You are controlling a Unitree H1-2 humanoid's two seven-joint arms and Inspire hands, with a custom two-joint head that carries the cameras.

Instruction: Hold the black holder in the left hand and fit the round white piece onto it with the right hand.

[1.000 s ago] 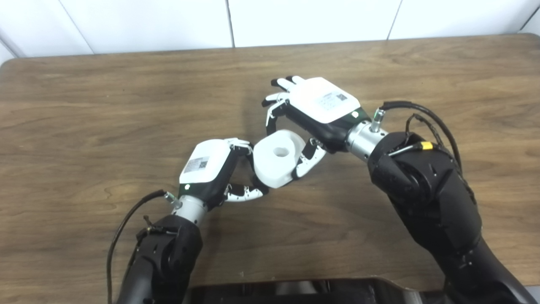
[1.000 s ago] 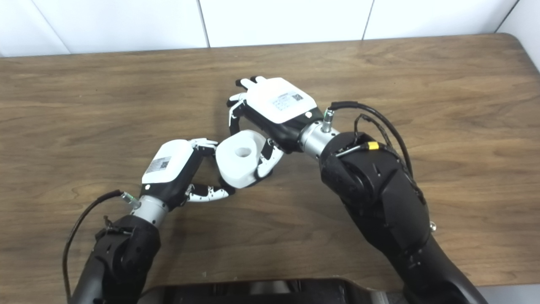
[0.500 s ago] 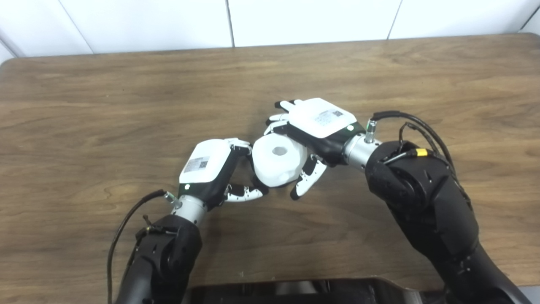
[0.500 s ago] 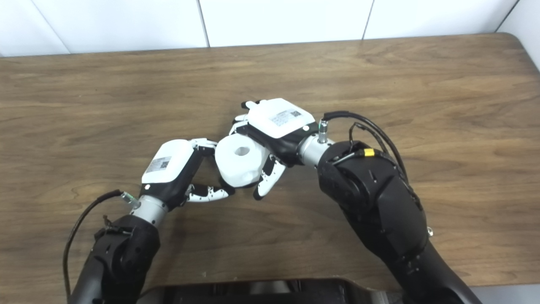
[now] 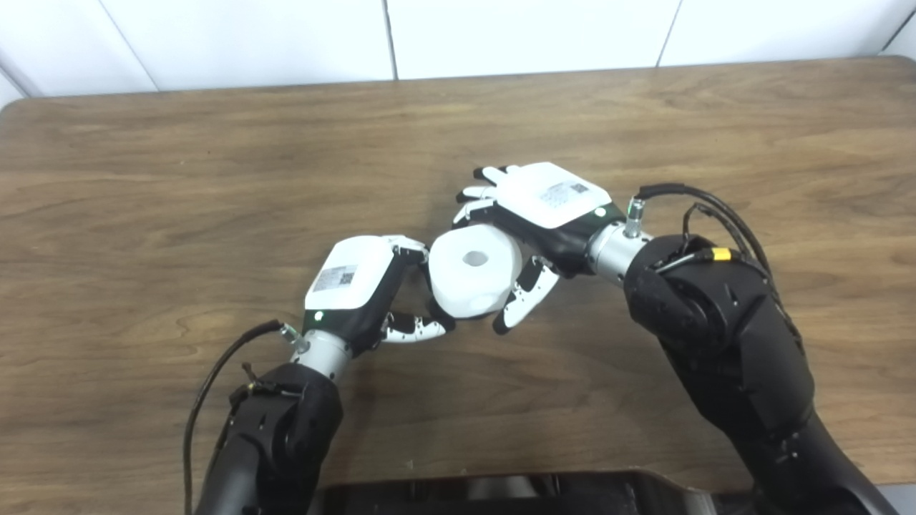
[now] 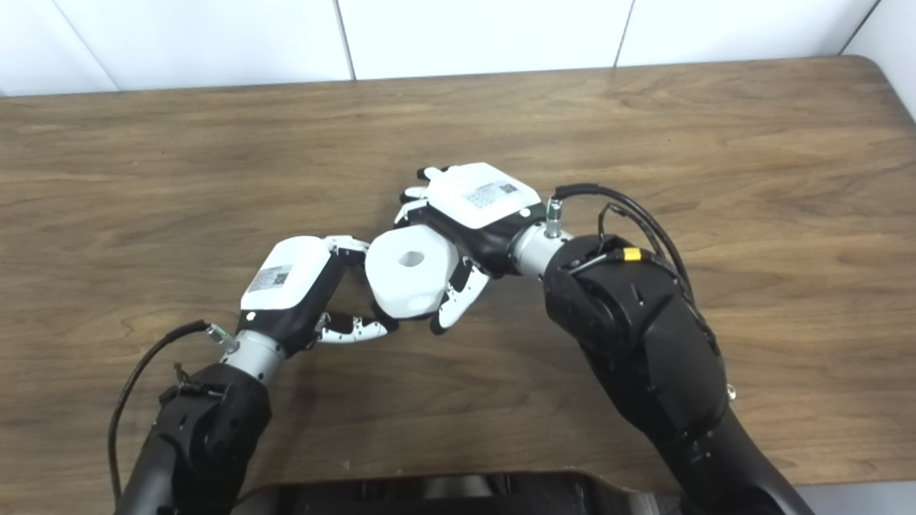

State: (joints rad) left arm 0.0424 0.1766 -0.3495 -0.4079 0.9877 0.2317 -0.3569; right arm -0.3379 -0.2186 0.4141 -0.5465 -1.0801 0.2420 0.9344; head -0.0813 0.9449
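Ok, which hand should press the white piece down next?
Right, probably. The right hand sits beside and over the round white piece, its thumb below; the left hand is at its other side, apparently bracing underneath.

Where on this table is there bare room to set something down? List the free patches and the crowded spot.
Free: the far strip of the wooden table along the white wall, the whole left side beyond the left hand, and the right side past the right hand. Crowded: the middle, where both hands close around the round white piece.
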